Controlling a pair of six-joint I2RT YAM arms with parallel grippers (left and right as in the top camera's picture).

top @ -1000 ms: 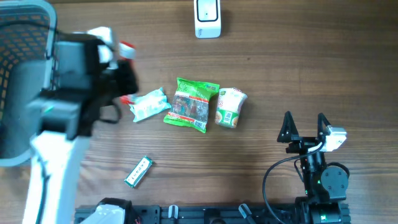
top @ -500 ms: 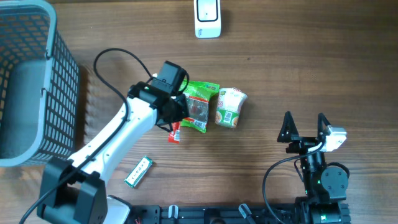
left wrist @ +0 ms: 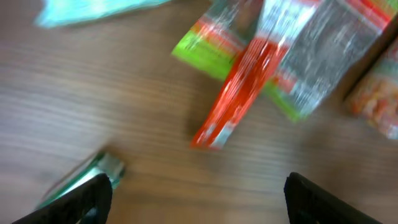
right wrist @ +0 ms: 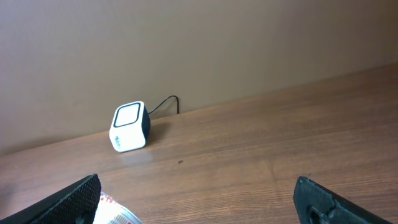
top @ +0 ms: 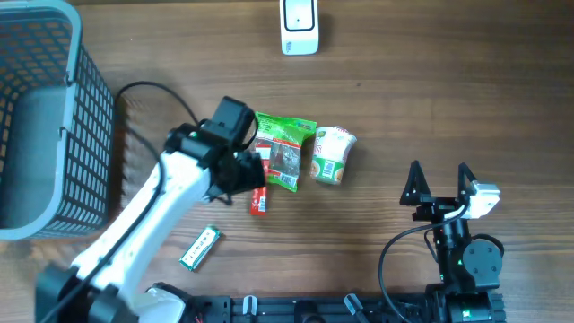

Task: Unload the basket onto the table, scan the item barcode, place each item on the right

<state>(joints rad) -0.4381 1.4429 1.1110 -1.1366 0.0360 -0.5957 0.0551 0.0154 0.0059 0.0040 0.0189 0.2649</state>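
A slim red packet (top: 260,202) lies flat on the table, its top end against the green snack bag (top: 283,148). My left gripper (top: 244,170) hovers just above and left of it, open and empty. In the left wrist view the red packet (left wrist: 239,90) lies ahead of my left gripper (left wrist: 199,205), overlapping the green bag (left wrist: 311,56). The white barcode scanner (top: 300,25) stands at the table's far edge, also seen as scanner (right wrist: 129,127). My right gripper (top: 439,187) rests open at the near right, away from everything.
A noodle cup (top: 332,154) lies right of the green bag. A green gum pack (top: 199,248) lies near the front edge. A grey basket (top: 90,117) fills the left side. A pale teal packet (left wrist: 93,9) shows at the left wrist view's top edge.
My left arm swung from beside the basket to the middle of the table with the red packet, then opened. The packet now lies free on the wood. The right arm has not moved.
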